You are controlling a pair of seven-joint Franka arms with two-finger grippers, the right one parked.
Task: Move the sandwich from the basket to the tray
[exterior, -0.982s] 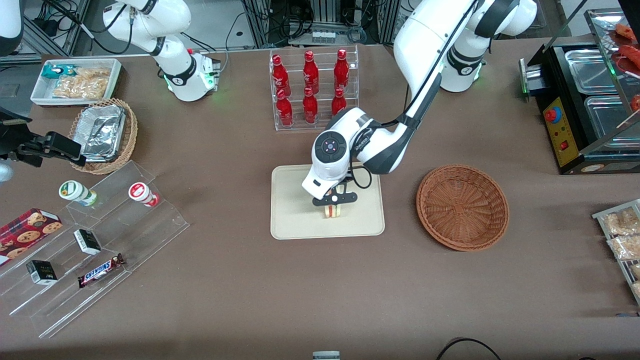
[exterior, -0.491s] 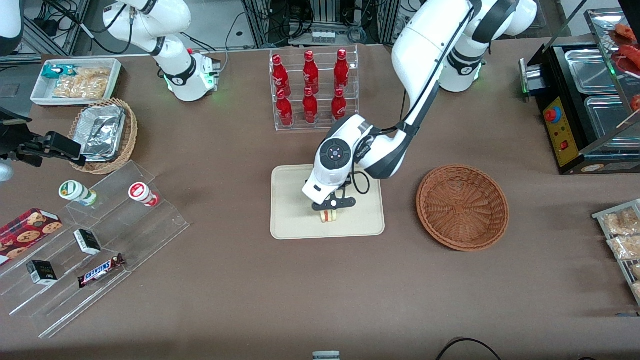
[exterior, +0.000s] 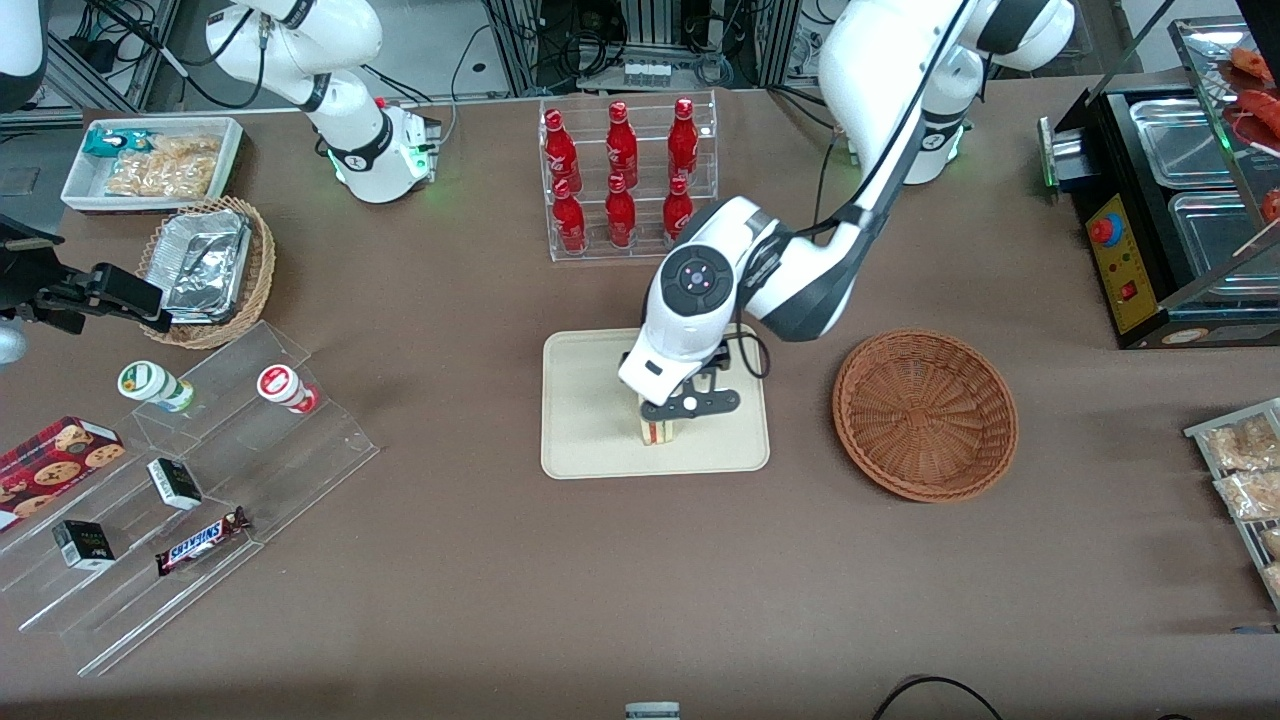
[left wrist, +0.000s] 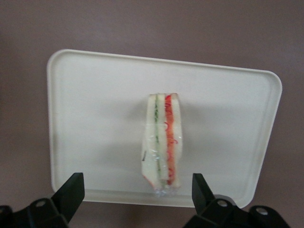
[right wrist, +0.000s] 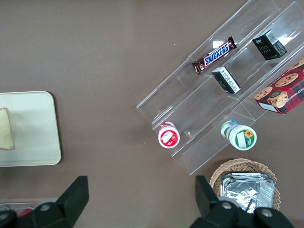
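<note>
Sandwich, a clear-wrapped white-bread wedge (left wrist: pixel 162 142), stands on the cream rectangular tray (exterior: pixel 580 440). My claw (exterior: pixel 690 404) hovers above it, spread wide and empty. Reddish-brown wicker basket (exterior: pixel 925 412) empty; placement looks done, only withdrawal left.

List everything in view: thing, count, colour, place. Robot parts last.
sandwich: one, white bread with green and red filling, standing on edge on the tray.
tray: one, cream, mid-table.
basket: one, reddish-brown wicker, nothing in it, beside the tray toward the working arm's end.
bottles: six, red, in a clear rack farther from the front camera than the tray.
tan basket: one, holding foil containers, toward the parked arm's end.
white bin: one, holding snacks, same end.
clear stepped stand: one, holding two cups, two small dark boxes and a Snickers bar.
cookie box: one, red, on the stand's top step.
gripper: one, black fingers open, above the sandwich, not touching it.
</note>
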